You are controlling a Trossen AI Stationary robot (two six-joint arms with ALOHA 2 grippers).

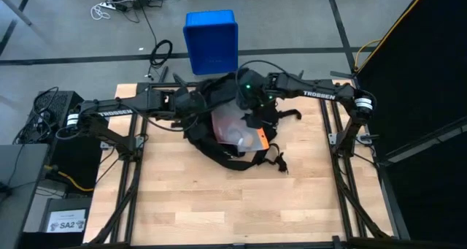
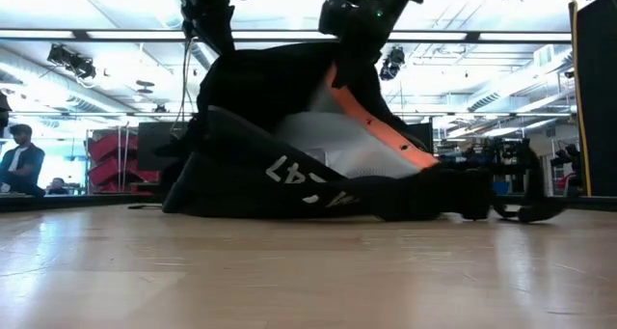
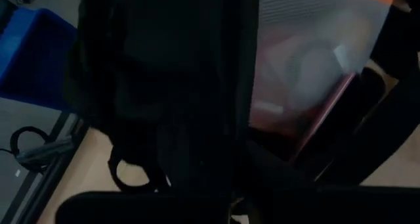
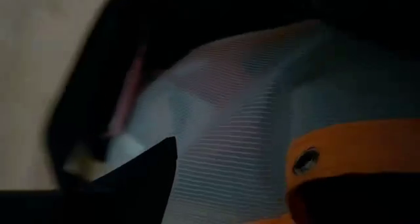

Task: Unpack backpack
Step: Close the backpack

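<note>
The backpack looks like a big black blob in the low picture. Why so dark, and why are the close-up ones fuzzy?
Low view: bright ceiling lights shine behind the backpack, so its near side sits in shadow. Left wrist view: the camera is pressed near the black fabric, so it is dark and soft. Right wrist view: the pale mesh pouch and its orange edge are blurred. High view: evenly lit.

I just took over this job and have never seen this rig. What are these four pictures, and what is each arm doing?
Two robot arms work at a wooden table. One picture looks down from above, one looks level across the tabletop, and two come from cameras on the wrists. A black backpack lies open, showing a pale mesh pouch with an orange edge inside. The left gripper is shut on the backpack's edge, lifting it. The right gripper hangs over the opening; its grip is unclear. A blue crate stands on the floor beyond the table.
</note>
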